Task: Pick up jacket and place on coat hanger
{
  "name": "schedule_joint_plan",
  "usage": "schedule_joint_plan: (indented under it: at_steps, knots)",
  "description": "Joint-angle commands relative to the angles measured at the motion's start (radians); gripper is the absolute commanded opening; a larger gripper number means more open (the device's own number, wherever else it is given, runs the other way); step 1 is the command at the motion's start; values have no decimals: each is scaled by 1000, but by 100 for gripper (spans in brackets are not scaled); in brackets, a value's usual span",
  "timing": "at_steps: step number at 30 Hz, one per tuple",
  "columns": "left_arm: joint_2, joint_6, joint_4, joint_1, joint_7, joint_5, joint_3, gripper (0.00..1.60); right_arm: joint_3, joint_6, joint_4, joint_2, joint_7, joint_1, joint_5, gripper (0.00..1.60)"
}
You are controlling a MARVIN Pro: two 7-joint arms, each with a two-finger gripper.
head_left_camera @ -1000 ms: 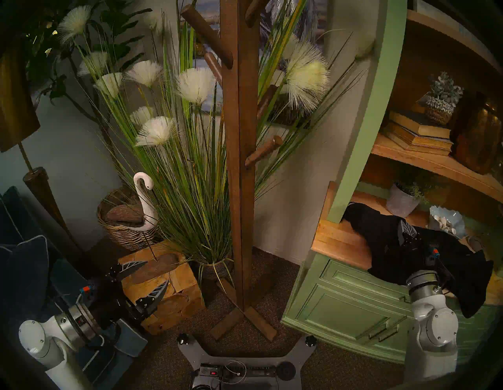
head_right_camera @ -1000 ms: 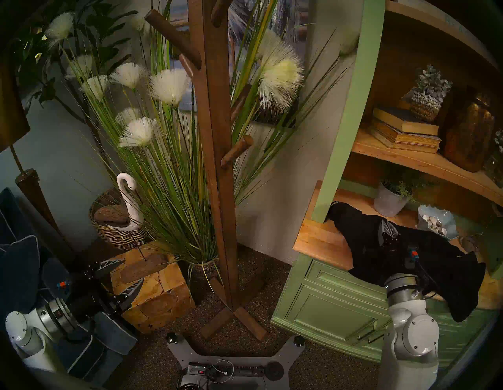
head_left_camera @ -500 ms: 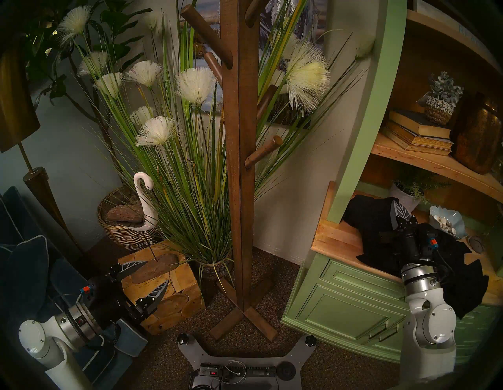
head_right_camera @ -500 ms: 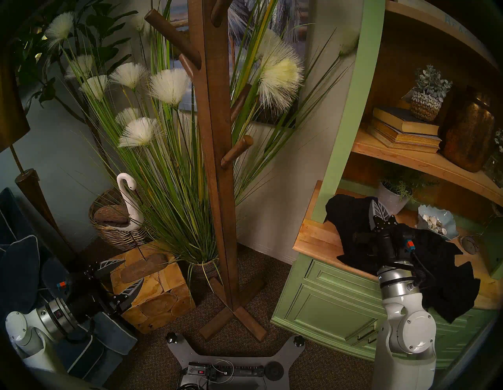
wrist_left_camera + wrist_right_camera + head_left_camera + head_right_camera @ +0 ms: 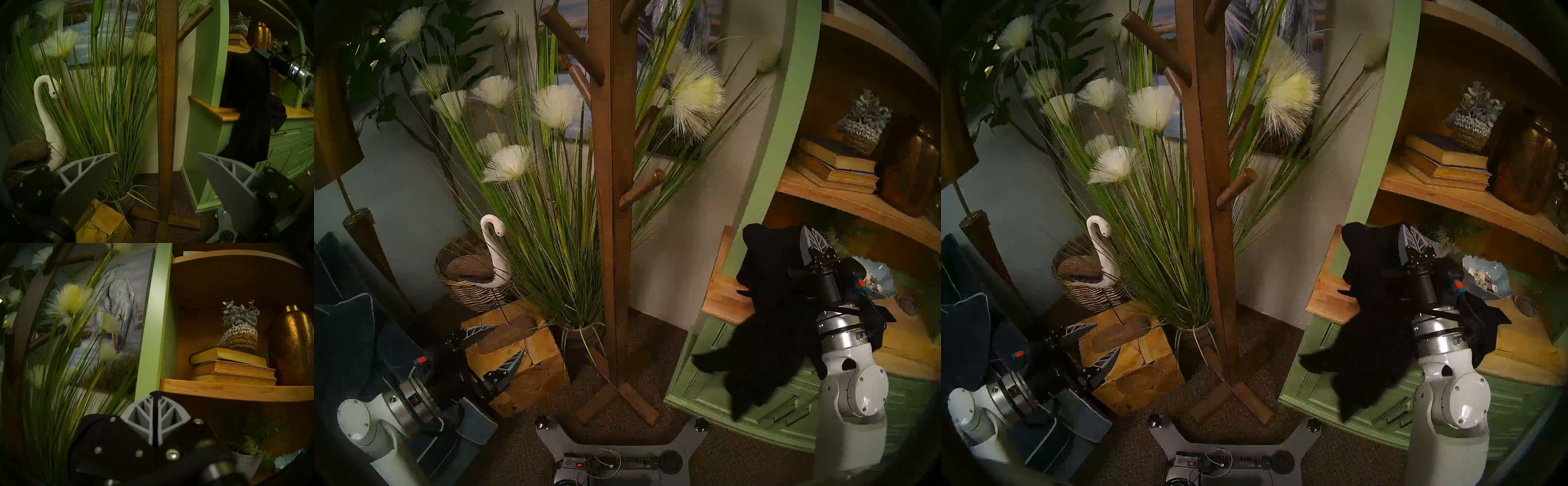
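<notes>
— Writing anywhere? Labels, brands?

— None legible; every view is dim.

— Materials, then.

— Jacket [image 5: 765, 325]: plain black limp cloth, hanging in soft folds from the right gripper [image 5: 810, 241], whose ribbed grey fingers are pressed together on a pinch of it, in front of the green cabinet [image 5: 751, 376] and its pale wooden counter [image 5: 721, 298].

— And the coat hanger [image 5: 614, 210]?

— Brown wood, square post, round angled pegs, crossed foot, standing on the carpet well left of the jacket.

— Left gripper [image 5: 158, 154]?

— Spread wide, empty, near the blocky wooden stool [image 5: 524, 359].
</notes>
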Motion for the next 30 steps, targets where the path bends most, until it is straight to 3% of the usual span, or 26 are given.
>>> schedule_joint_plan:
  at_steps: [1,14,30]
  knots:
    - [1,0,-17,-3,0,-12,0,160,-22,-2,-110,16,12,58,36,0]
    - [1,0,-17,-3,0,-12,0,160,-92,63,-193,22,16,114,40,0]
    - [1,0,-16,-4,0,-11,0,160,-224,95,-209,18,-15,223,13,0]
